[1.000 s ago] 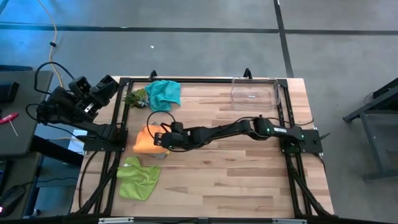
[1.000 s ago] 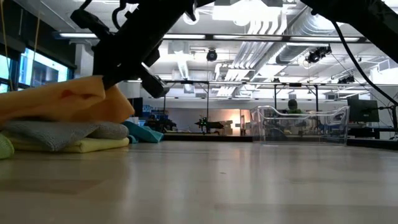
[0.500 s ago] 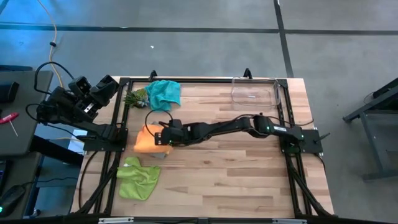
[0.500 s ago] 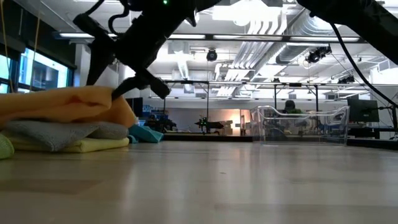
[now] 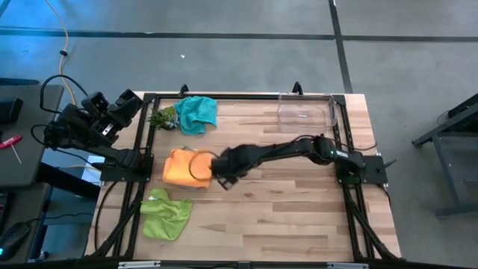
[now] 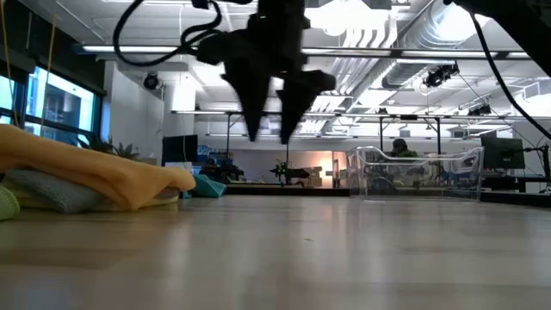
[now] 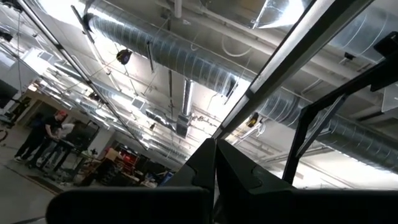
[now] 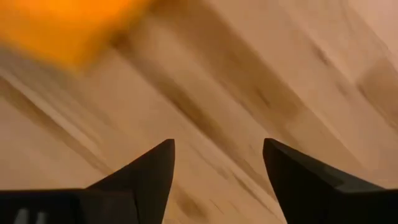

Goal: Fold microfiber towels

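- Right gripper (image 5: 224, 173): fingers spread apart, nothing between them. It hangs above the table (image 5: 299, 202), just off the 3 o'clock edge of the orange towel (image 5: 183, 167), not touching it. Low view shows both fingers (image 6: 251, 108) pointing down, clear of the wood. Right wrist view shows bare boards between the fingertips (image 8: 155, 168), with an orange corner (image 8: 68, 28) beyond.
- Orange towel: lies on top of a stack at the table's 9 o'clock side. Low view shows the grey towel (image 6: 39, 191) under it.
- Teal towel (image 5: 197, 113): bunched at about 11 o'clock, beside a spiky green plant (image 5: 163, 117).
- Lime towel (image 5: 166, 213): crumpled at about 8 o'clock, just below the stack.
- Clear bin (image 5: 306, 112): at about 1 o'clock, well apart from the towels.
- Left gripper (image 5: 125, 104): fingers pressed together, parked off the table's 10 o'clock corner, holding nothing.
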Robot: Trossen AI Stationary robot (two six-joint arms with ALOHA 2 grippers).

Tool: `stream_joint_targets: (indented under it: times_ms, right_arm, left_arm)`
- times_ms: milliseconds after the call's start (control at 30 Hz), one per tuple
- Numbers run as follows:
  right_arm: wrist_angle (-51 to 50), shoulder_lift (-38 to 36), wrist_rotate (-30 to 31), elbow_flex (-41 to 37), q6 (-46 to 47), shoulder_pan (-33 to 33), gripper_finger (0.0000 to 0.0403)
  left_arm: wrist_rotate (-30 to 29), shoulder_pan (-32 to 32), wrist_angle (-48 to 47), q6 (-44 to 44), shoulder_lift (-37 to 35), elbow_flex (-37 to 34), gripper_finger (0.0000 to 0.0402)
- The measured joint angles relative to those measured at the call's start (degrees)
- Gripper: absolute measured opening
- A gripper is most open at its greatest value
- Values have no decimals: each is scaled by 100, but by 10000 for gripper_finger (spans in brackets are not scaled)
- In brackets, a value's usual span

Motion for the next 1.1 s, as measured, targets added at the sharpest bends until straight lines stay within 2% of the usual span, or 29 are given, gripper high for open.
stream_joint_targets:
  times_ms: [133, 267, 467, 533, 667, 767, 900, 1000, 1100]
  right_arm:
    - [-112, -109, -94, -626, -387, 194, 222]
    - [550, -913, -300, -2254, -346, 359, 204]
    - [2694, -3389, -342, -5568, 517, 543, 179]
    - [3571, -4251, -95, -6490, 786, 652, 174]
    - [5663, -5810, 535, -7955, 1187, 866, 172]
    - [7303, -6635, 1163, -8727, 455, 962, 172]
    - [8972, -7283, 1533, -9297, -1606, 987, 172]
    - [9602, -7571, 1540, -9363, -2719, 952, 172]
    - [9624, -7698, 1738, -9193, -2862, 892, 172]
  left_arm:
    - [-199, 1, -47, -32, 2, 0, 3]
    - [-343, 1, -176, -44, 67, 0, 3]
    - [-420, 1, -236, -42, 294, 2, 3]
    - [-569, 1, -392, -4, 409, 2, 3]
    - [-1256, -2, -827, 87, 722, 2, 13]
    - [-1540, -1, -1015, 92, 1008, 2, 37]
    - [-1414, -1, -1040, -28, 1384, 2, 77]
    - [-1168, -1, -1065, -39, 1618, 2, 102]
    - [-1154, -1, -1076, 7, 1781, 2, 123]
